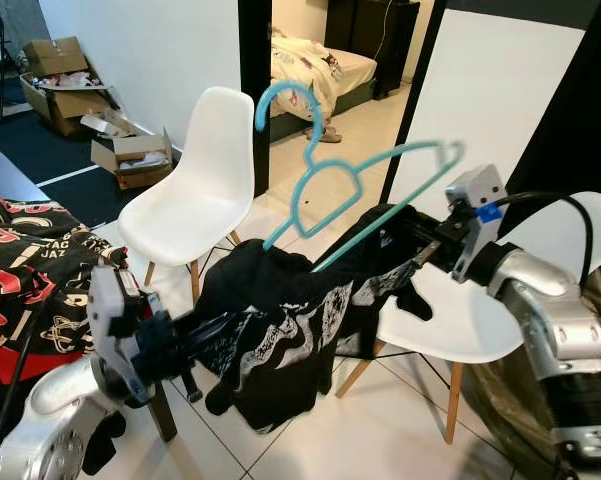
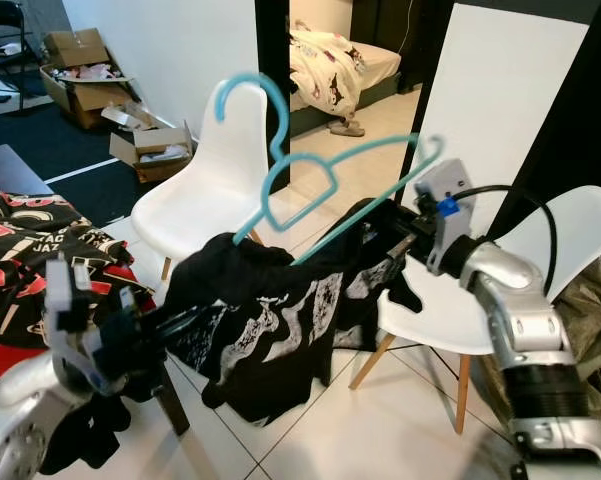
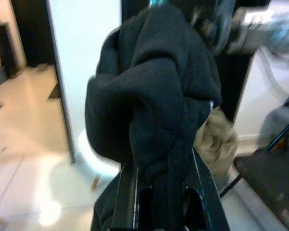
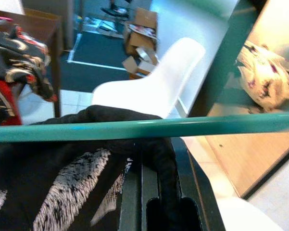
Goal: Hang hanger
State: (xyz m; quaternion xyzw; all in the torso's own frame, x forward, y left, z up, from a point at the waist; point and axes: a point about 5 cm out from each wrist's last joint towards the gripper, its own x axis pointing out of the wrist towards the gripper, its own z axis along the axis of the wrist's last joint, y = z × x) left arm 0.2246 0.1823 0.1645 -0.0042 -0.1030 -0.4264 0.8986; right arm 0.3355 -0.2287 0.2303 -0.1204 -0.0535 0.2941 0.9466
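1. Black printed T-shirt [image 1: 280,330] hangs stretched in the air between the two arms, above the white tiled floor [image 1: 380,430].
2. The left gripper [image 1: 195,335] has its fingers pinched on one bunched end of the shirt.
3. The right gripper [image 1: 400,245] pinches the other end, with the teal plastic hanger [image 1: 350,185] standing clear of its fingers.
4. That hanger tilts up over the shirt, hook [image 1: 280,100] uppermost, one end tucked into the fabric.
5. Two white moulded chairs stand behind: one [image 1: 195,185] beyond the shirt, another [image 1: 470,310] under the right arm.
6. A patterned red-and-black cloth [image 1: 25,270] lies on the dark table's near corner.
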